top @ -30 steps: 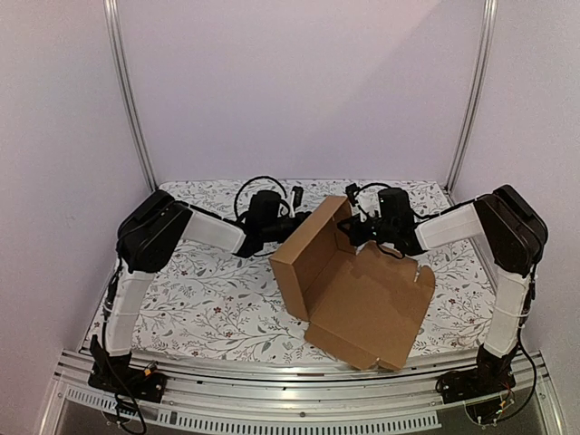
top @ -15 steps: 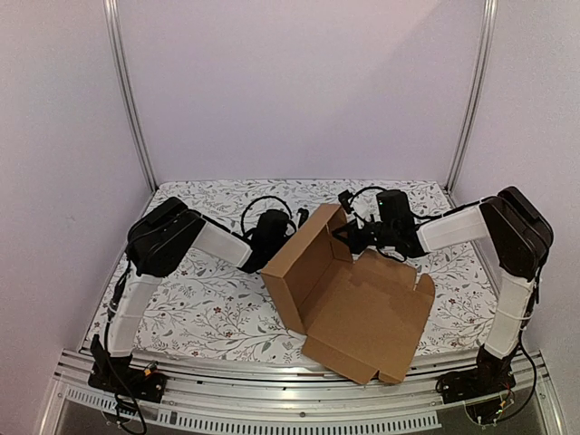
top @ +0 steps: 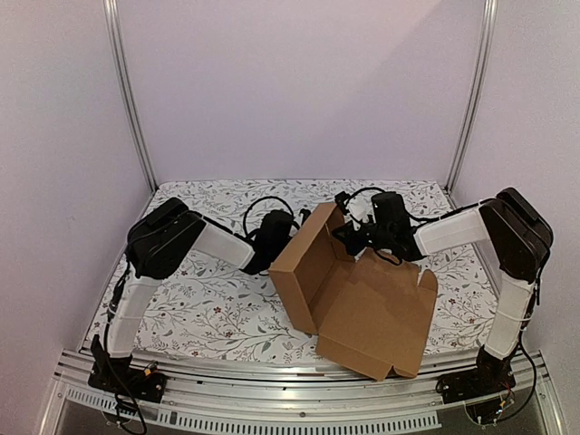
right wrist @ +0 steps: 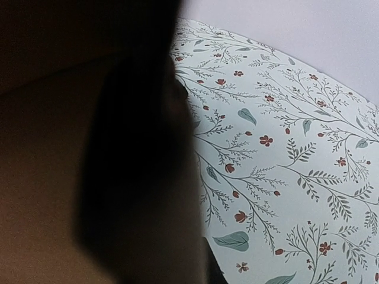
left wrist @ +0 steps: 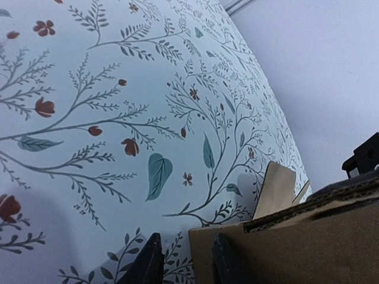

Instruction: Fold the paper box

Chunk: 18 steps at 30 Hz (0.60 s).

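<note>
Text check, all views: nothing legible, no labels, brands, numbers or signs. Cardboard box (top: 372, 308): the brown faces that show are plain and unprinted. Table cloth (top: 208, 308): leaf-and-flower print only, red blossoms and teal leaves, no lettering.

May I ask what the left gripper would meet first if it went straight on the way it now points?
Most likely the paper box: its upright wall's edge sits ahead, between the fingers of the left gripper. Beyond lies flowered tablecloth; depth is unclear.
</note>
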Available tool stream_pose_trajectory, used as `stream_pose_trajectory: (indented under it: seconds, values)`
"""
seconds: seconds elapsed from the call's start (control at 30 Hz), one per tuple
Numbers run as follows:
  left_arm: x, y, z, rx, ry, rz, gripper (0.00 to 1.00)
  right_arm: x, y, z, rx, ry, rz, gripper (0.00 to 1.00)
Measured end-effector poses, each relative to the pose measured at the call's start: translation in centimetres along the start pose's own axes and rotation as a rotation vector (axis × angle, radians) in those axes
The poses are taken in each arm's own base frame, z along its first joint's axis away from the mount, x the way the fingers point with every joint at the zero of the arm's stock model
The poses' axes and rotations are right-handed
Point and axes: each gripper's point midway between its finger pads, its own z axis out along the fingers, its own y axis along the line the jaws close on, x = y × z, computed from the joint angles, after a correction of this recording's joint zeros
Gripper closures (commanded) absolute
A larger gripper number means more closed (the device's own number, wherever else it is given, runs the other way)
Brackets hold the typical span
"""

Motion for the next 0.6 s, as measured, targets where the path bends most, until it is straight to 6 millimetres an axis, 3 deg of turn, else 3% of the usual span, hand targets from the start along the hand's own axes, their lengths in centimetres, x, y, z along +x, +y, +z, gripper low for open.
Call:
stream_pose_trajectory:
  seconds: [0.17, 0.27, 0.6]
  values:
    - [0.3, 0.0, -0.7, -0.063, -0.021, -0.006, 0.71, -0.1, 0.4, 0.1, -0.006, 0.005, -0.002, 1.00]
    - [0.4, 0.0, -1.5, -0.122, -0.026, 0.028, 0.66, -0.3, 0.7, 0.5, -0.012, 0.013, -0.004, 1.00]
    - [2.3, -0.4, -7.0, -0.148, -0.056, 0.043, 0.52, -0.7, 2.6, 0.8, -0.113, 0.100, -0.076, 1.00]
